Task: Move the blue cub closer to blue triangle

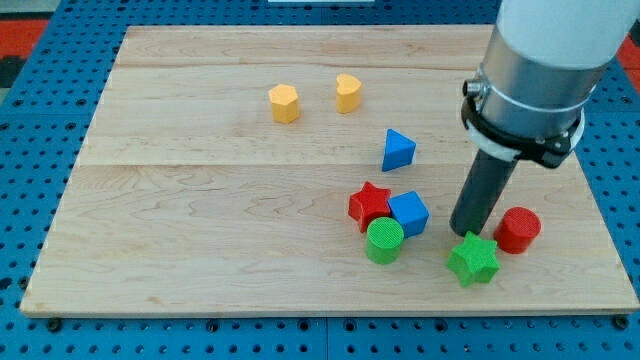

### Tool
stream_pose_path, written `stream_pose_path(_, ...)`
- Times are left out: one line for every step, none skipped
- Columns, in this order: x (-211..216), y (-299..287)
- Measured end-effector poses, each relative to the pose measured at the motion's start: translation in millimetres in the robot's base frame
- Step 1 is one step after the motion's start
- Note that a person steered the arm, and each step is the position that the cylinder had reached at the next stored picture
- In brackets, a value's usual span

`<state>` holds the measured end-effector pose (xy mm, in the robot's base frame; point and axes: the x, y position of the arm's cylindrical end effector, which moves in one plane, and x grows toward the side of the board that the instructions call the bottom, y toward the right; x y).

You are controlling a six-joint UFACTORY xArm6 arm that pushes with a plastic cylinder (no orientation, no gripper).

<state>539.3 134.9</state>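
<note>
the wooden board (200,200) lies under everything, stretching away mostly to the view's left of my tip (465,232). the rod has no jaws to open or close; it stands upright, holds nothing, and its lower end rests on the board touching no block that i can make out.

the blue cube (408,213) sits just to the view's left of my tip, near but apart from it, pressed against the red star (369,204) further left and the green cylinder (384,240) down and to the left. the blue triangle (398,150) lies up and to the left of my tip, apart from the cube with bare wood between them.

the red cylinder (518,229) is just to the view's right of my tip. the green star (473,258) is directly below it, very close. the yellow heart-like block (347,92) and the yellow hexagonal block (284,103) sit well away, up and far left.
</note>
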Motion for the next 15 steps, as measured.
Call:
stream_pose_path(6.3, -60.0)
stream_pose_path(6.3, -107.1)
stream_pose_path(12.8, -99.8)
stream_pose_path(30.5, -91.6)
stream_pose_path(8.8, -83.3)
stream_pose_path(-21.1, -83.3)
stream_pose_path(-43.0, -77.0)
stream_pose_path(-32.2, -64.0)
stream_pose_path(-17.9, -58.4)
stream_pose_path(-25.5, -26.4)
stream_pose_path(-49.7, -17.2)
stream_pose_path(-60.1, -25.0)
stream_pose_path(-39.1, 2.1)
stream_pose_path(-43.8, 40.3)
stream_pose_path(-62.6, 29.9)
